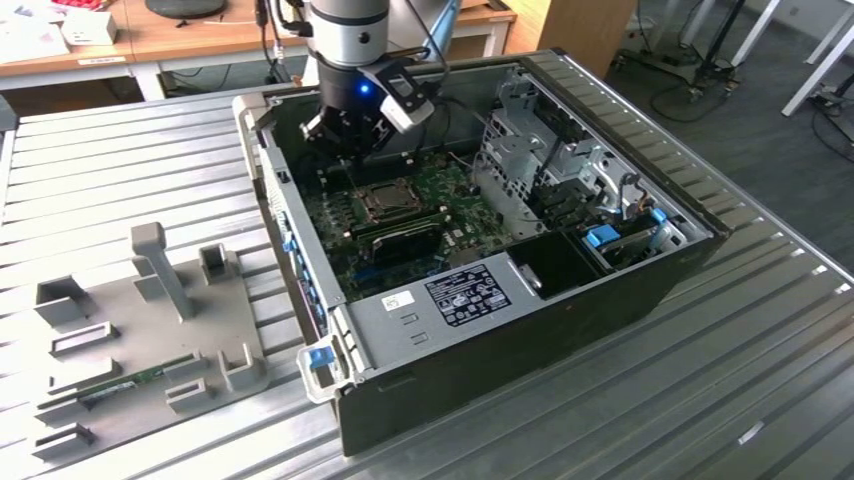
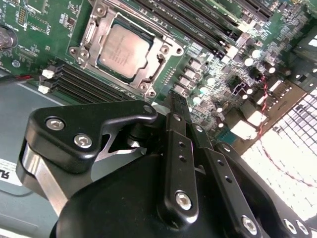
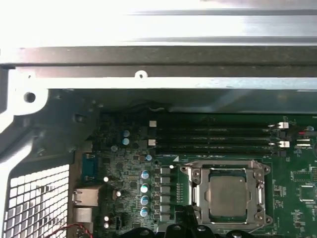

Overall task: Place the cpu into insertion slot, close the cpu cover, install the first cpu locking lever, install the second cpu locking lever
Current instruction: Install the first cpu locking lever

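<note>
Gripper is hanging low inside the open computer case, and its two black fingers are pressing together with nothing between them. In the second wrist view the fingertips are pointing down toward the green circuit board, just beside a corner of the socket, but they are not touching the socket.

The cpu is lying flat in the insertion slot, with its dull silver top facing up. It is sitting a little beyond the fingertips, near them but apart. The cpu cover is lying down around the cpu as a thin metal frame, so the chip is showing through its window. I cannot tell whether the thin levers along the sides of the socket are locked.

In the exterior view the gripper is hovering over the far part of the board, and the cpu is lying nearer to the camera and slightly toward the exterior view's right of it.

Long black memory slots are running beside the socket. The case is lying on a ribbed metal table, and a grey holder is resting on the table, well apart, at the exterior view's left.
</note>
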Tool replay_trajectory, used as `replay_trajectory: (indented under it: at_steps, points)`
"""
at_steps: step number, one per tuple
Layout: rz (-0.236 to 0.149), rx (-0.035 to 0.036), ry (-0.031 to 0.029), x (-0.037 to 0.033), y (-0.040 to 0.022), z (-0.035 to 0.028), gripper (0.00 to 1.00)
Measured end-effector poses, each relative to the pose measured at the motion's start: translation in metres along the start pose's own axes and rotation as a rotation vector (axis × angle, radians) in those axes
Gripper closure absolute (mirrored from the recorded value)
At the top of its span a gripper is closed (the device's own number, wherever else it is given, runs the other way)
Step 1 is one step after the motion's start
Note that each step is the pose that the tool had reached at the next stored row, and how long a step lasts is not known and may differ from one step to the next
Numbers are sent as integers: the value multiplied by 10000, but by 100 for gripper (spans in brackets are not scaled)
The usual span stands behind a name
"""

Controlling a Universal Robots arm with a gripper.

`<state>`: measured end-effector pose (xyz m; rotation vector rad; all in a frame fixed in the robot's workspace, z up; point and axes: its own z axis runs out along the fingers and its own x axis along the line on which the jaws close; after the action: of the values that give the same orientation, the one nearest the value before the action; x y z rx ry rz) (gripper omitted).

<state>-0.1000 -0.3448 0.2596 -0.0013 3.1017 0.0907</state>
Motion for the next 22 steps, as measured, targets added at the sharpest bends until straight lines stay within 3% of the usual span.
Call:
replay_trajectory:
  at_steps: [8,22]
  points:
    - [-1,0,-11,67,0,-2,90]
    - [-1,2,-9,78,0,-10,90]
